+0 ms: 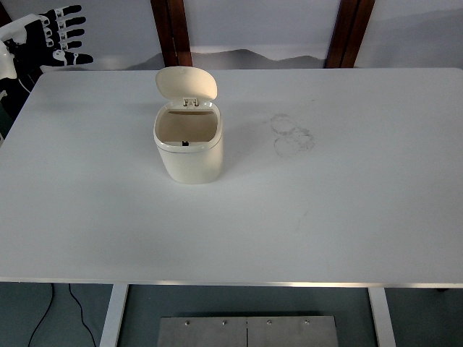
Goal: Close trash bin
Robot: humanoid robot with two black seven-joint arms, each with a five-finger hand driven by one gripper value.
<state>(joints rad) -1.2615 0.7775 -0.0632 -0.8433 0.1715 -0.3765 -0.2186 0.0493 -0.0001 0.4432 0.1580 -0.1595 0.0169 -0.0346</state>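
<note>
The white table [239, 217] carries one thing that matters: a cream bin [189, 153] standing upright, a little left of the table's middle and toward the far side. Its hinged lid [187, 83] stands raised at the bin's back edge, so the mouth is open and the closing is not yet done. To the right of the bin, near but apart from it, faint ring-shaped smudges [292, 135] mark the tabletop.

The left hand [61, 37] hovers well left of the bin and beyond it, at the far corner, fingers [66, 12] spread apart and holding nothing. The right hand is out of sight.

The main risk, as I judge it, is the bin itself: it looks light, and nothing braces it. A push that meets the lid from the side instead of over the top could slide or tip the bin rightward. A lesser risk is pressing too softly, leaving the lid resting unlatched.
</note>
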